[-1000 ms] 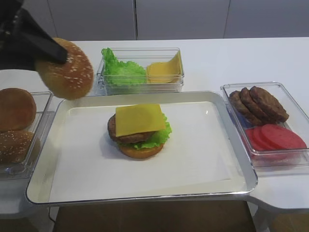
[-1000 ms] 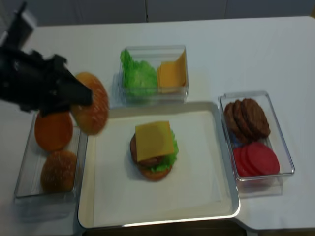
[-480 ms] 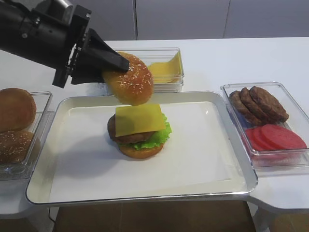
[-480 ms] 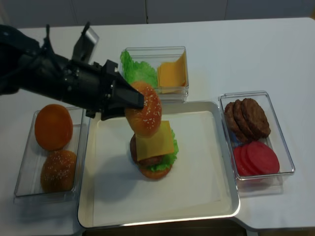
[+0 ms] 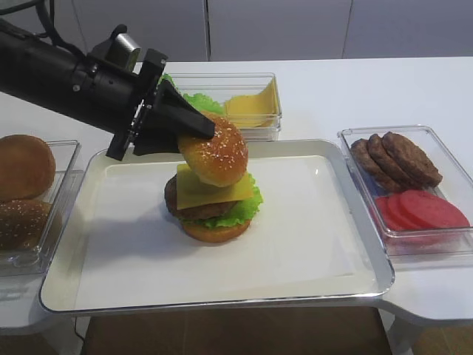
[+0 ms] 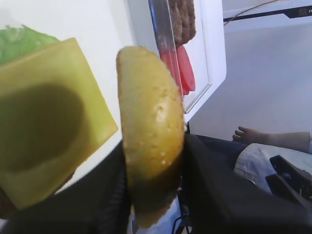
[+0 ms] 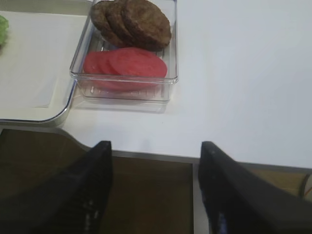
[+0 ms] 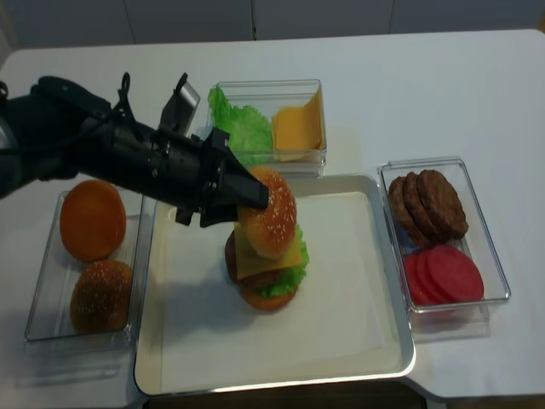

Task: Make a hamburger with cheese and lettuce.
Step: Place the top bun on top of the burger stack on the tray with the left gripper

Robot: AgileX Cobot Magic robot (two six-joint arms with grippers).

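The hamburger stands open in the middle of the silver tray: bottom bun, lettuce, patty, and cheese on top. My left gripper is shut on a sesame-seeded bun top and holds it tilted on edge just above the cheese. The realsense view shows the bun top over the stack. In the left wrist view the bun top sits between the fingers, with the cheese to its left. My right gripper hangs open and empty over the table's front edge.
A clear box of loose lettuce and cheese slices stands behind the tray. Another box to the right holds patties and tomato slices. A box at the left holds more buns.
My left gripper has carried the bun top from above the left bun box rightward and down to just over the cheese. The right gripper has not visibly moved.
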